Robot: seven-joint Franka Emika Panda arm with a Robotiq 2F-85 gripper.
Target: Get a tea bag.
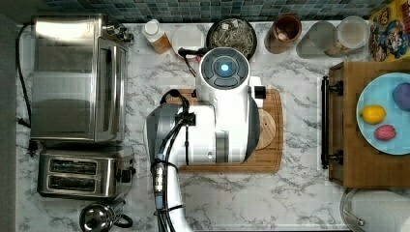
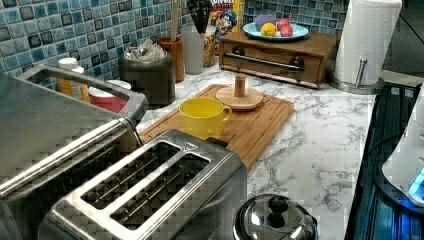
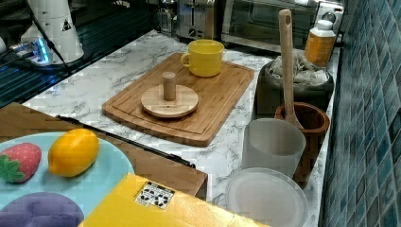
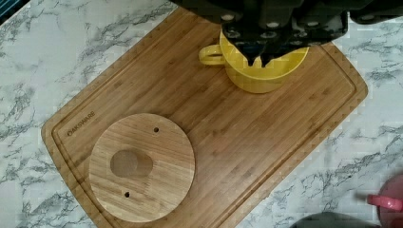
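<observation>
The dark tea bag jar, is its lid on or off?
Off. The dark jar stands open with tea bags heaped at its mouth, and the round wooden lid lies on the cutting board.

Yellow mug (image 3: 204,57) on tan bamboo cutting board (image 3: 213,109). Pale wood round lid (image 3: 169,100). Bench (image 3: 94,80) white marble, grey veins. Backsplash (image 2: 75,30) blue-teal mosaic tile. Light blue plate (image 1: 377,140); yellow lemon (image 1: 373,114), red strawberry (image 1: 385,132). Black pincer (image 4: 259,61).

Mug (image 3: 206,57) and lid (image 3: 169,100) sat on cutting board (image 3: 217,101), tea-bag canister (image 3: 294,87) just beside the board on the right view's right, on the surface (image 3: 99,82)
</observation>
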